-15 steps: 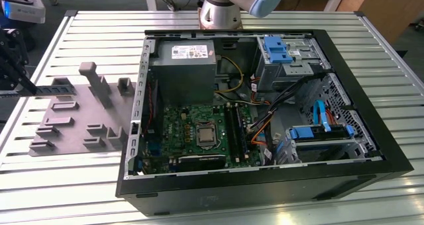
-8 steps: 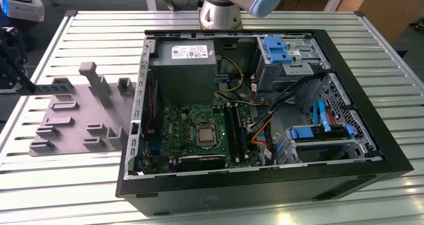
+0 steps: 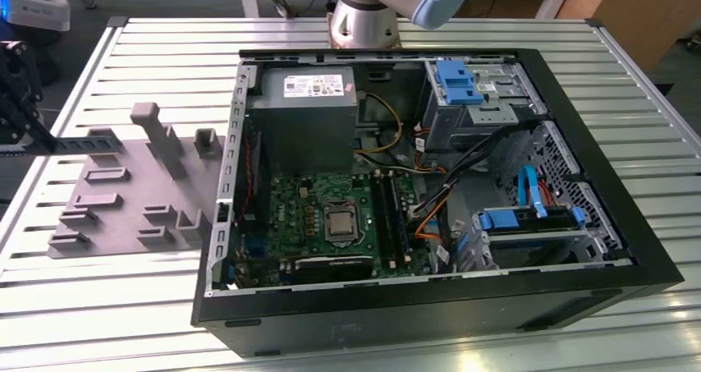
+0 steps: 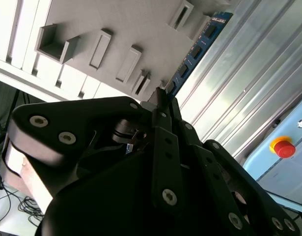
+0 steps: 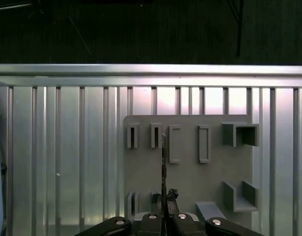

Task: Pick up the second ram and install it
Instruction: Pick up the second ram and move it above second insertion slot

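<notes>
Second ram point(image 4: 195, 51) is sitting clamped between the fingers point(image 4: 163, 118), which are closing on its thin edge from both sides; in the first wrist view the stick is showing edge-on as a narrow line directly above the grey fixture plate point(image 5: 190, 187). I cannot tell whether its lower edge is clearing the plate's raised pockets or touching one. The stick is reaching well out past the fingertips, so the grip looks short. My worry is that it could pivot or slip in that hold, or that its free end could be snagging a pocket wall on the plate and twisting out of line. A tilted stick would likely be meeting its socket crookedly, and pressing on it then could be bending the stick or missing the latches. The open computer case point(image 3: 416, 314) is lying just beside the plate, toward the exterior view's right. Its rim and the loose cables inside are looking like further things to catch on. Counting: one ram in the fingers, one plate, one case holding one green motherboard point(image 3: 301, 216) and two sets of blue drive brackets point(image 3: 460, 80), one slatted bench point(image 3: 164, 52) carrying everything, and one red stop button point(image 4: 282, 147) standing off the plate.
</notes>
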{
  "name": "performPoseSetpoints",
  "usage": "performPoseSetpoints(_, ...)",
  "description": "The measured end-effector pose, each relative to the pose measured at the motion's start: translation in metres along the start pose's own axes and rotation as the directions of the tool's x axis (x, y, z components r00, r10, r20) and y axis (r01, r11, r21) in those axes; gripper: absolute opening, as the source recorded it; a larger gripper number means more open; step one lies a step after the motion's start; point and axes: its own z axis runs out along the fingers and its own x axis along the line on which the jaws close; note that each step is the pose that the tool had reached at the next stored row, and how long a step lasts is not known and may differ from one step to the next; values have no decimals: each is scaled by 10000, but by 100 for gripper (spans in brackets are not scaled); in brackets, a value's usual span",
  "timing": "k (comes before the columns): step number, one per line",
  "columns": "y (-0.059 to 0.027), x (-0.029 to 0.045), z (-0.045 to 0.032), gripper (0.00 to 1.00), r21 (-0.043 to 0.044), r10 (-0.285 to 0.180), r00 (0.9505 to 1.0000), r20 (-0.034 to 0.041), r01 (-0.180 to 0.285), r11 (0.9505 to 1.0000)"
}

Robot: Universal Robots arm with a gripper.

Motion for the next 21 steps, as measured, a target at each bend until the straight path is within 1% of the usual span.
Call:
performPoseSetpoints(16, -1, -2, -127, 14, 0, 0, 10000, 0, 0, 10000)
performPoseSetpoints(21, -2, -3, -206, 14, 0, 0, 10000, 0, 0, 10000)
